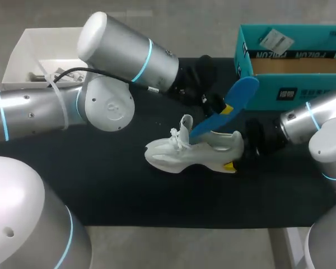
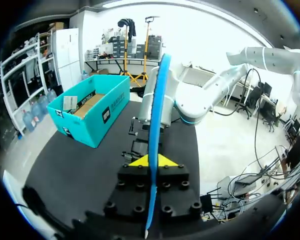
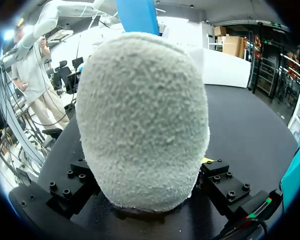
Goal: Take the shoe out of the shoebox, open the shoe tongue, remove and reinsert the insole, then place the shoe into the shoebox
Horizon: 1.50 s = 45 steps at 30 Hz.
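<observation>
Currently the white shoe [image 1: 190, 154] lies on the bench [image 1: 101, 190] with its toe toward the left arm and its heel gripped by the right hand [image 1: 235, 163]. The left hand [image 1: 223, 107] is clamped on the blue insole [image 1: 238, 95]. The insole's long axis slants down from the shoebox [image 1: 243, 59] side into the opening. The shoe is knitted and laced, with its tongue raised.

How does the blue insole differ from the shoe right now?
The insole is blue, thin and flat; the shoe is white and bulky. The insole slants up in the air, its lower end at the shoe's opening; the shoe sits on the black mat. The left end effector grips the insole; the right end effector grips the shoe at the heel. Both are held.
</observation>
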Tool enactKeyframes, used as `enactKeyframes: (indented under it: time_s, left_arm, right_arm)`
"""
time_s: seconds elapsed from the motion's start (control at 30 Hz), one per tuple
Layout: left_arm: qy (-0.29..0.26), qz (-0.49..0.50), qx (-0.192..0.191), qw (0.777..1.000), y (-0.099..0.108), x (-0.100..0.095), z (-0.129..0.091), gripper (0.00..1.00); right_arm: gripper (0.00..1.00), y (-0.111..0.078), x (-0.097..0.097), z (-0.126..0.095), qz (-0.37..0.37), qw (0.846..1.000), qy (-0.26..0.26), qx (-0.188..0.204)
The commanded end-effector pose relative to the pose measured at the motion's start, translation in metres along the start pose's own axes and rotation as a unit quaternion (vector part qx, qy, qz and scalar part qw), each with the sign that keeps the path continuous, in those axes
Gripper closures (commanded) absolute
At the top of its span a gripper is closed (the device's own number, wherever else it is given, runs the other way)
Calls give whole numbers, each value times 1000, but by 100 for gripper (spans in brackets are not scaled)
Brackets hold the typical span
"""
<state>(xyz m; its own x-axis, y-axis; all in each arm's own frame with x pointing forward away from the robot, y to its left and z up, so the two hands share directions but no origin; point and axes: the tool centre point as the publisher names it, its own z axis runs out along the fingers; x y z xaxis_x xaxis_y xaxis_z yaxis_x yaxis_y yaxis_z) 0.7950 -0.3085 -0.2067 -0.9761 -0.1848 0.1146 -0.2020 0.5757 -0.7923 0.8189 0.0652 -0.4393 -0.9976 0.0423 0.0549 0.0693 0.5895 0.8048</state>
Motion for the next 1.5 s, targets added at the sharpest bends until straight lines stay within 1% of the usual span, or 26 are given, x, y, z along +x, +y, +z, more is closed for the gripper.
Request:
enactKeyframes:
  time_s: [0.03, 0.13, 0.27, 0.37, 0.47, 1.2, 1.33, 1.4, 1.5]
  left_arm:
    - [33, -1, 21, 999, -17, 10, -39, 100]
    - [47, 14, 41, 998, -35, 21, -59, 100]
    - [62, 46, 56, 995, -51, 34, -80, 100]
    - [75, 58, 73, 993, -62, 42, -93, 100]
    - [80, 56, 90, 991, -67, 49, -107, 100]
    - [80, 56, 90, 991, -67, 49, -107, 100]
    - [107, 8, 135, 985, -81, 89, -129, 100]
    - [117, -11, 150, 982, -87, 105, -139, 100]
    - [131, -34, 147, 980, -90, 128, -151, 100]
  right_arm:
    - [100, -6, 1, 6, 0, 1000, -1, 1]
    - [100, -6, 1, 6, 0, 1000, -1, 1]
    - [100, -6, 1, 6, 0, 1000, -1, 1]
    - [100, -6, 1, 6, 0, 1000, -1, 1]
    - [100, -6, 1, 6, 0, 1000, -1, 1]
    - [100, -6, 1, 6, 0, 1000, -1, 1]
    - [100, -6, 1, 6, 0, 1000, -1, 1]
    - [100, -6, 1, 6, 0, 1000, -1, 1]
    - [100, -6, 1, 6, 0, 1000, -1, 1]
